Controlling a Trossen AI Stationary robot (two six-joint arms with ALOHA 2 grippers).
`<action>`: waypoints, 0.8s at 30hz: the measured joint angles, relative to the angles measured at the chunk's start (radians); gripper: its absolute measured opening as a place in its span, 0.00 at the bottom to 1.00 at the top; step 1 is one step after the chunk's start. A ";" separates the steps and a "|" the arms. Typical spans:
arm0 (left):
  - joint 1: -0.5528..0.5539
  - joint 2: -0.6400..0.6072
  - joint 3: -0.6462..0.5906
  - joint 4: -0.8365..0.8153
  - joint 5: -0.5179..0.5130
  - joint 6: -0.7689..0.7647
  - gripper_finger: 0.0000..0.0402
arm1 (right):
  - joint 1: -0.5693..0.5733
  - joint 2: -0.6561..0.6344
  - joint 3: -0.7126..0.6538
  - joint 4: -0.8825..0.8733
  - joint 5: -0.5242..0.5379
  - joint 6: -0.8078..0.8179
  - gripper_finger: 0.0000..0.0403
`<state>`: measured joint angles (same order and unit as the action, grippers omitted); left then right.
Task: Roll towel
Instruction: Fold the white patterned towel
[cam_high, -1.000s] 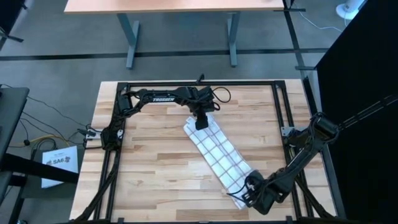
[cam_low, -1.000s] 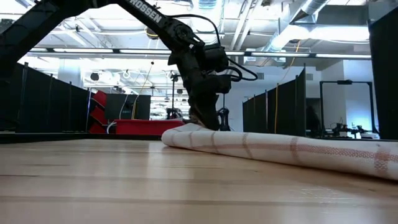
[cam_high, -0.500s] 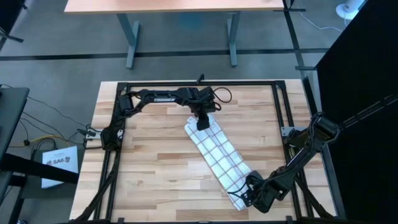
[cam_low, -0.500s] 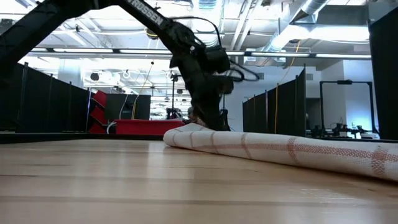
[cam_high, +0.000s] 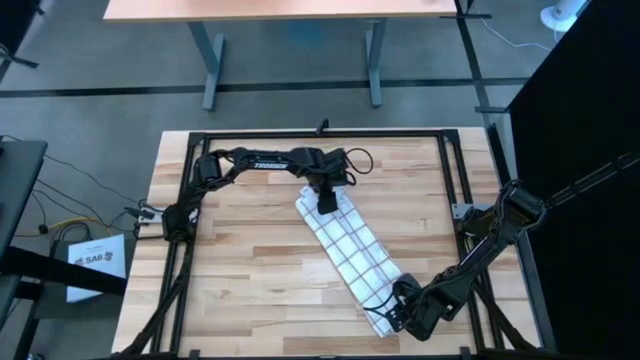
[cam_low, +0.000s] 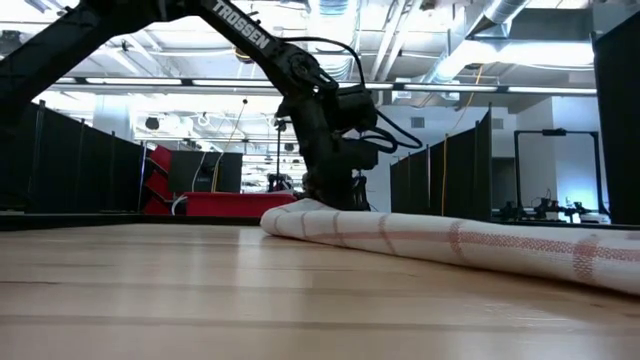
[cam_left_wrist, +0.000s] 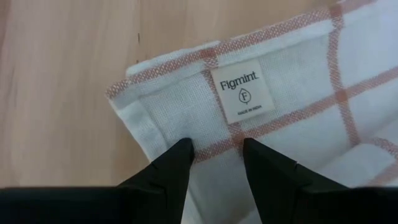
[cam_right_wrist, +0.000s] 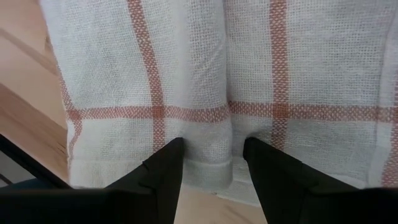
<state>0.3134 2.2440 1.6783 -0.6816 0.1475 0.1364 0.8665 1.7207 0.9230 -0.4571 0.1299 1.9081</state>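
Observation:
The towel (cam_high: 350, 255), white with reddish-brown check lines, lies folded in a long strip slanting across the table, flat on the wood. Its far end carries a white tag (cam_left_wrist: 242, 90). My left gripper (cam_high: 326, 203) stands over that far end, fingers a little apart (cam_left_wrist: 217, 146). In the low view (cam_low: 335, 200) it comes down onto the towel's end (cam_low: 290, 218). My right gripper (cam_high: 397, 308) is at the towel's near end by the table's near edge, fingers also a little apart (cam_right_wrist: 213, 149). My left gripper sets both fingertips (cam_left_wrist: 180, 152) on the towel's far end just beside the tag, close to the corner (cam_left_wrist: 134, 106). It comes from above. The cloth between the tips lies flat on the table. My right gripper sets both fingertips (cam_right_wrist: 168, 155) on the towel's near end, at its hem (cam_right_wrist: 208, 168). It comes from above. A slight crease (cam_right_wrist: 227, 124) runs in the cloth between the tips. The end lies on the table.
Bare wooden tabletop (cam_high: 240, 260) spreads to the left of the towel. A black frame (cam_high: 445, 160) runs round the table's edges. The right arm's links (cam_high: 490, 235) slant over the table's right side.
My left gripper has come down a little onto the towel's far end. The towel stays on the table. My right gripper has kept still.

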 joint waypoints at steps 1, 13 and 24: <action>0.000 0.008 0.000 -0.003 0.000 0.000 0.34 | 0.000 0.000 0.000 0.001 0.001 0.001 0.41; 0.000 0.018 -0.003 -0.007 0.003 -0.006 0.34 | 0.000 0.002 -0.001 0.006 0.001 0.003 0.18; 0.002 0.018 -0.004 -0.007 0.005 -0.019 0.34 | 0.003 0.003 0.067 -0.068 0.001 -0.018 0.03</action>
<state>0.3157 2.2623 1.6745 -0.6888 0.1520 0.1172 0.8700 1.7233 0.9901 -0.5252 0.1307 1.8898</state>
